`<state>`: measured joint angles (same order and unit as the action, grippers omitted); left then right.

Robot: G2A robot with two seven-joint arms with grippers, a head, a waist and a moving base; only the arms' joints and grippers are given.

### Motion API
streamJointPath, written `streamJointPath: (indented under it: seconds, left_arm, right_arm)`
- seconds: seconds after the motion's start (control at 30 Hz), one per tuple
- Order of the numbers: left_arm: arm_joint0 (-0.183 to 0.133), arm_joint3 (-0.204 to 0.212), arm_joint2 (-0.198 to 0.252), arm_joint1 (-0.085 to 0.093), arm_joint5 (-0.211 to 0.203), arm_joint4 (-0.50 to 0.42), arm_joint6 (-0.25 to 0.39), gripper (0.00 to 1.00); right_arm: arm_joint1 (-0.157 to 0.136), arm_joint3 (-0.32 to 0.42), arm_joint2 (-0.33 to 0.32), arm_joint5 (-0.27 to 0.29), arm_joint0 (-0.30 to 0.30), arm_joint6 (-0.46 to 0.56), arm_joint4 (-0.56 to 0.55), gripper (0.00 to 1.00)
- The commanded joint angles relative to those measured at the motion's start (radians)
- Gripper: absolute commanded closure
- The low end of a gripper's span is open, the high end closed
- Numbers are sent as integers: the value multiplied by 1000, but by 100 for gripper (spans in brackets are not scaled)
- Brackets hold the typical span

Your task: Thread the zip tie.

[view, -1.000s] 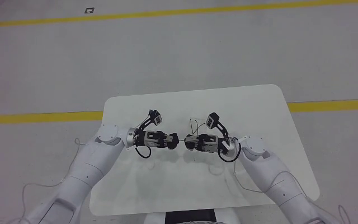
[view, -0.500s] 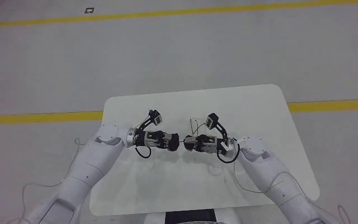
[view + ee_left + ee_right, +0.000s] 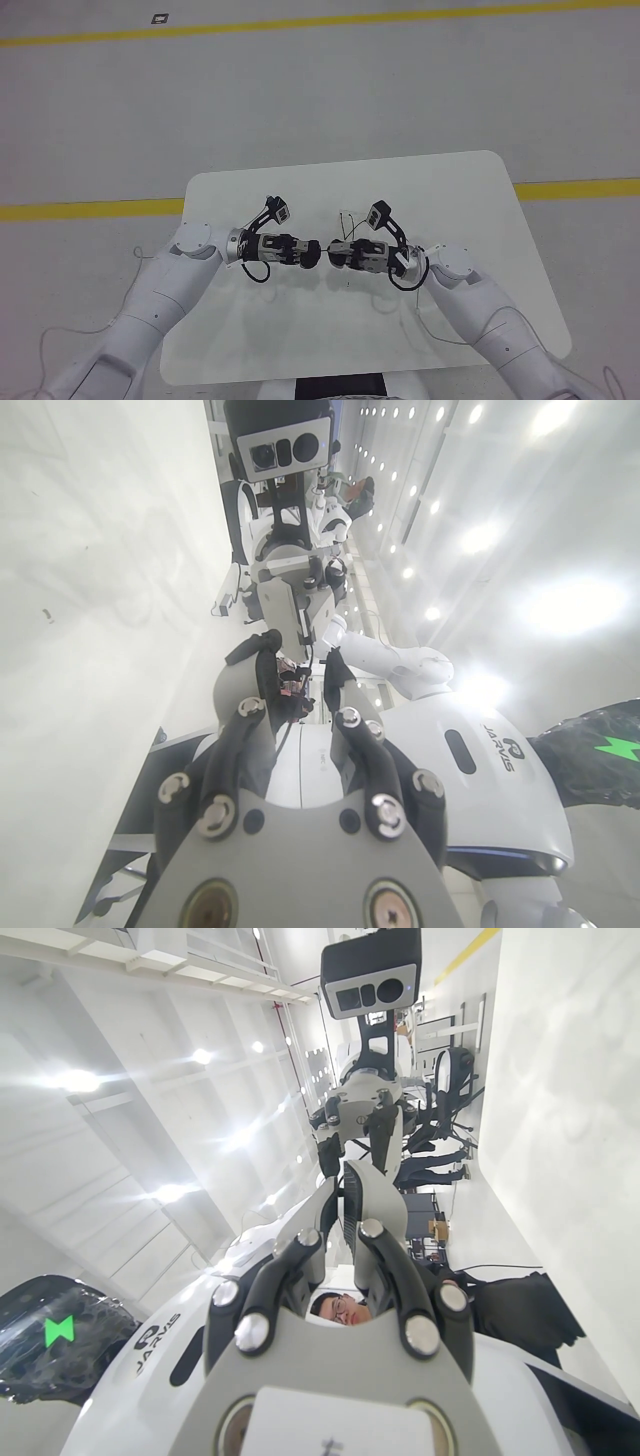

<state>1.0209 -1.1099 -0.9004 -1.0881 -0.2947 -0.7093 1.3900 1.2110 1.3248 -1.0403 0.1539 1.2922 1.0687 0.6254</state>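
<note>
Zip tie (image 3: 323, 251) pinched in right fingers (image 3: 371, 1200), left fingers (image 3: 265, 680) parted

Table (image 3: 480, 180): white top, one piece, rounded corners, plain matt surface. It widens toward the near side, and the far edge runs slightly higher at the right.

On the top: one small dark speck near the middle (image 3: 348, 284), too small to identify. The left wrist view shows a few more dark specks (image 3: 47, 615) on the white surface.

Table stands on a grey floor (image 3: 300, 90). A yellow line (image 3: 90, 210) runs left to right and shows on both sides of the table. A second yellow line (image 3: 400, 17) lies farther off. A small dark square marker (image 3: 160, 18) sits on the floor, far left.
</note>
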Motion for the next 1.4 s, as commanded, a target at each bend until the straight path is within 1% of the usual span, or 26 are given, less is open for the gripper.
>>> streamJointPath:
  seconds: [0.0,0.53,0.73,0.97,1.37]
  left_arm:
    - [0,0,0,0,0,0,0,80]
    - [0,0,0,0,0,0,0,81]
    - [0,0,0,0,0,0,0,82]
    - [0,0,0,0,0,0,0,81]
    - [0,0,0,0,0,0,0,83]
  right_arm:
    - [1,-3,0,2,-1,-7,4,100]
    - [4,-30,9,10,-6,-58,-18,100]
    - [4,-26,18,11,-7,-55,-40,100]
    - [3,-22,20,15,-9,-49,-46,100]
    - [2,-16,21,14,-9,-52,-54,100]
